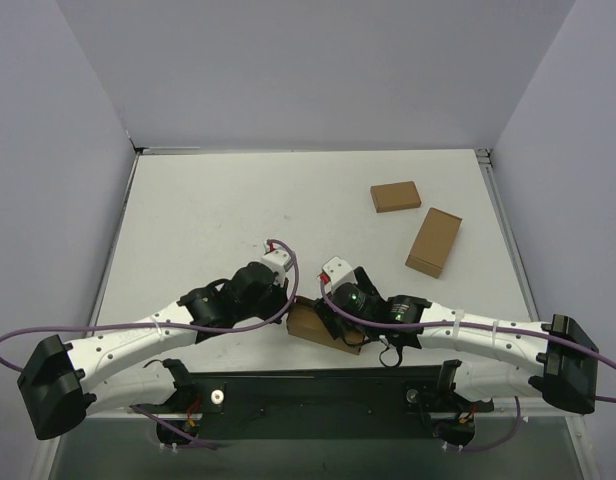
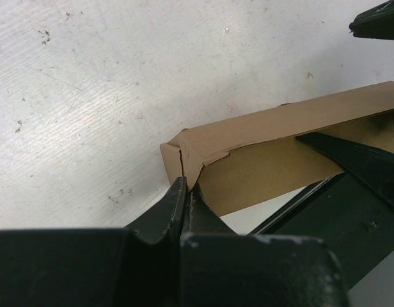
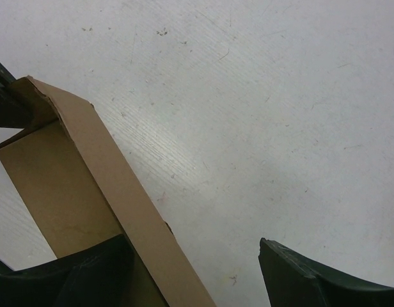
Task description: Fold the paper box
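The paper box is a shallow brown cardboard box with raised walls, at the near edge of the table between both arms. In the left wrist view my left gripper is shut on the torn corner of the box wall. It also shows in the top view. My right gripper is open and straddles a long wall of the box. One of its fingers is inside the box and the other finger is outside over the table. The right gripper meets the box from the right.
Two smaller closed brown boxes lie at the back right, one farther off and one closer. The white table has grey walls on three sides. The black base rail runs just below the box.
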Controlling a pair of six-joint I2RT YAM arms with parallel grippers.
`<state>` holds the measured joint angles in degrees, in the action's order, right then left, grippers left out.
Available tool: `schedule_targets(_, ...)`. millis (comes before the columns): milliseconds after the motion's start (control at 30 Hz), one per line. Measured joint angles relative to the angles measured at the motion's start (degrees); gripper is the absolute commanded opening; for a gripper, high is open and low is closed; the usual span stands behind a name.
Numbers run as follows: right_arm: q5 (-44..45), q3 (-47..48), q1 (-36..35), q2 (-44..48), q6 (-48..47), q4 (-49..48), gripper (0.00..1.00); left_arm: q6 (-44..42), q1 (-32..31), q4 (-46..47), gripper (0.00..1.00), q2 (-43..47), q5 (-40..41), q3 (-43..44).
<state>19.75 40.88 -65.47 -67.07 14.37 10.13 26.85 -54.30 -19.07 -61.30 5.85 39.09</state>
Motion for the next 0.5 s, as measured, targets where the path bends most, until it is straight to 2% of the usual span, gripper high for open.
schedule_targets(500,0.07,-0.22,0.24,-0.72,0.68,-0.52,0.77,2.08,-0.35,-2.47,0.0,0.44,-0.13,0.94)
